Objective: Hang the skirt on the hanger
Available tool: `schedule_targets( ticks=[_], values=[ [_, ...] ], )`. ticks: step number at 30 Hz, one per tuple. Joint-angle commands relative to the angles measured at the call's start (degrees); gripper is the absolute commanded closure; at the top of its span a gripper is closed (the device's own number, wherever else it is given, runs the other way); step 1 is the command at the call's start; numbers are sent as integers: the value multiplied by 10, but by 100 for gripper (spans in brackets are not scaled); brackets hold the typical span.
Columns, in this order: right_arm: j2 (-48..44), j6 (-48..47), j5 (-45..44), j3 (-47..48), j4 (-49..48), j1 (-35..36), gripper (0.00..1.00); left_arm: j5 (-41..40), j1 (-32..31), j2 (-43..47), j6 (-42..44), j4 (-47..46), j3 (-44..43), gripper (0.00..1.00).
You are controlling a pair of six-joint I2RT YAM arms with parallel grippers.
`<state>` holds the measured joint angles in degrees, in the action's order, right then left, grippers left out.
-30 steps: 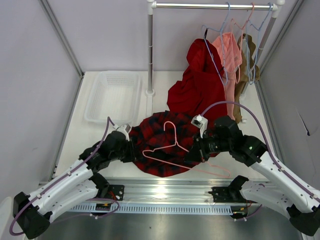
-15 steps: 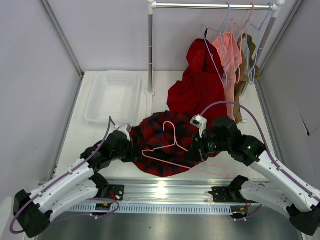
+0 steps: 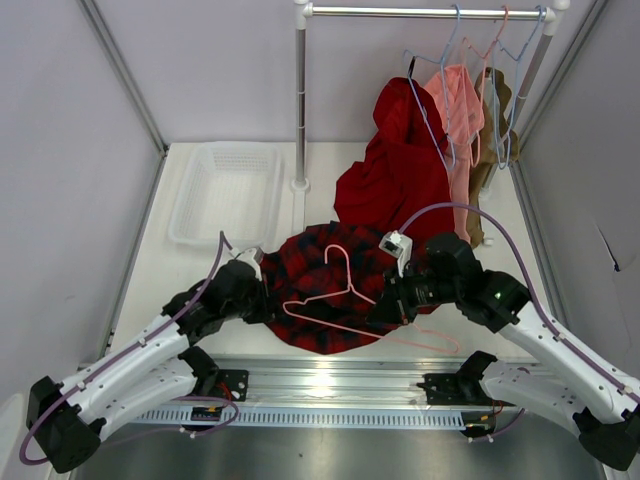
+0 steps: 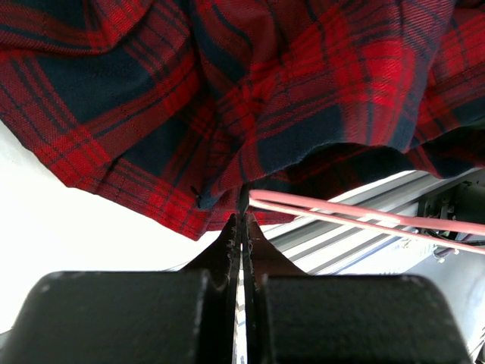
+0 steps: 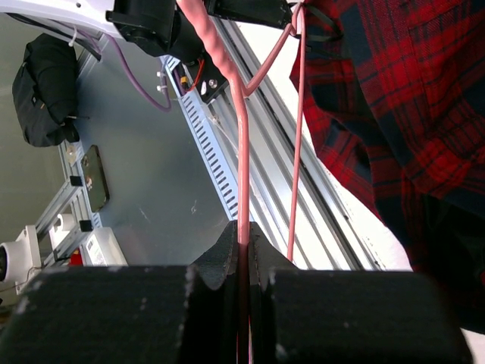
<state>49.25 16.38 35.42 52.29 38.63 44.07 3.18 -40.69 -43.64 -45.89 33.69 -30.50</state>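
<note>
The skirt (image 3: 310, 270) was spread on the table (image 3: 180, 270) with the hanger (image 3: 349, 284) held above it. The left gripper was above the skirt's left edge, the hanger held by the right gripper (image 3: 388, 305).

much of the skirt (image 4: 303, 98) out of frame in the wrist views

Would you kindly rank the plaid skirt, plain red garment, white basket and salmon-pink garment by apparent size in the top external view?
1. plaid skirt and plain red garment, too alike to rank.
2. white basket.
3. salmon-pink garment.
</note>
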Motion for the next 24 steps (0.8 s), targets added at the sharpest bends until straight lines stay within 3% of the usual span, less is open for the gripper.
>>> schedule_targets(
  ticks=[1, 14, 24],
  values=[
    [2, -14, 11, -2, -29, 5, 100, -8, -5, 1, 14, -6, -33, 100],
    [11, -2, -5, -14, -86, 7, 100, 2, -10, -17, 32, 0, -54, 100],
    [27, 9, 34, -62, -170, 7, 100, -2, -14, -23, 51, 2, -75, 100]
  ],
)
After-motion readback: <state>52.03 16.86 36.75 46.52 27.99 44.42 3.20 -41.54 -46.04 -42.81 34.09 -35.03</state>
